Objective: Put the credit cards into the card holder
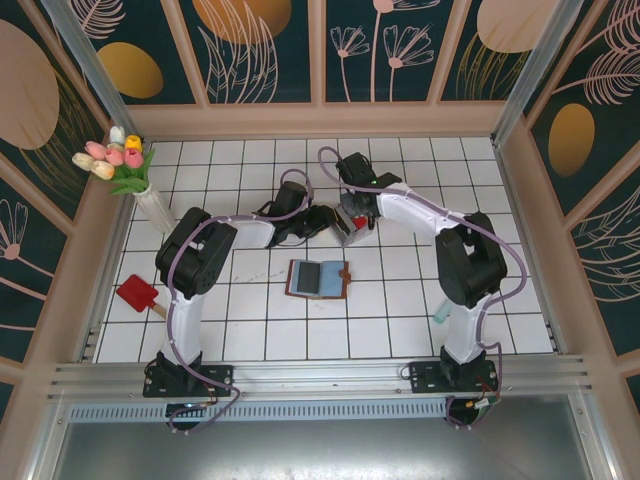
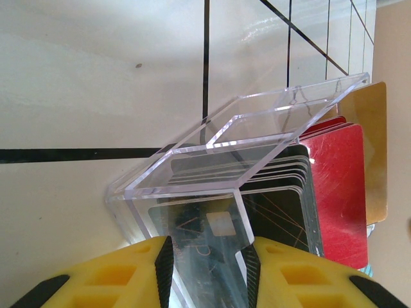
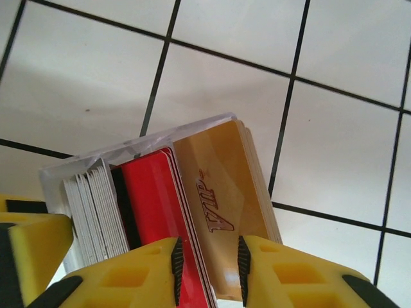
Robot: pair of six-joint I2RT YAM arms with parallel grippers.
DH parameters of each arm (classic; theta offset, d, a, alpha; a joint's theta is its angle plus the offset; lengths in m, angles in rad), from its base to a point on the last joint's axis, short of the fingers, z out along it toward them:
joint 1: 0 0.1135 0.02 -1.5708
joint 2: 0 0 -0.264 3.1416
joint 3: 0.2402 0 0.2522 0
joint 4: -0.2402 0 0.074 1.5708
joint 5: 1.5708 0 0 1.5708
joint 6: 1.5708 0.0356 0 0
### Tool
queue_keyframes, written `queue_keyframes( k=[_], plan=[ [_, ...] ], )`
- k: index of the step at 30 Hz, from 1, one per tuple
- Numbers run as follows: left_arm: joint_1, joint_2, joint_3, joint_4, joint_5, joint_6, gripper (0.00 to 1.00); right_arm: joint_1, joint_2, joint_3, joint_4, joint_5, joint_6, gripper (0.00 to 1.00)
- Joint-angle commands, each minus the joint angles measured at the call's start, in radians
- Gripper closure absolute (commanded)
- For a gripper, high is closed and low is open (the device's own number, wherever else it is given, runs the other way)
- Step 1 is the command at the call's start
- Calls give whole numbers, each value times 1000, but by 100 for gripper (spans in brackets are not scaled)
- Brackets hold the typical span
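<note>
Left hand (image 2: 207,269) clamped on tilted clear box (image 2: 270,122) of cards (image 2: 337,186). Right hand (image 3: 207,266) narrow, straddling gold card (image 3: 225,186); I couldn't tell if gripped. Wallet (image 1: 318,277) lay open on table (image 1: 400,310).

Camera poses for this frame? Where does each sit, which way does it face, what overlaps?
Top external: above and behind the bases, facing down at the tiled table; left arm, right arm and the open card holder show.
Left wrist: on the left arm, looking along the left claw at the clear card box it grips.
Right wrist: on the right arm, looking past the right claw at the tan VIP card and red card.
Shared: both wrist views show the box's red and tan cards.
</note>
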Motion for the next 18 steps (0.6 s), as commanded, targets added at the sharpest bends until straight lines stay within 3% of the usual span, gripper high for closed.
queue_keyframes(
  k=[1,4,11,18],
  plan=[
    [2,31,-26,-104,-51,22,63,1,40,17,-22,-24,-15,65],
    [2,32,-25,-104,-51,20,63,2,55,18,-21,-29,-19,65],
    [2,34,-25,-106,-51,23,63,25,97,8,-21,98,-35,68],
    [2,33,-28,-106,-54,23,63,30,39,6,-12,144,-34,71]
  ],
)
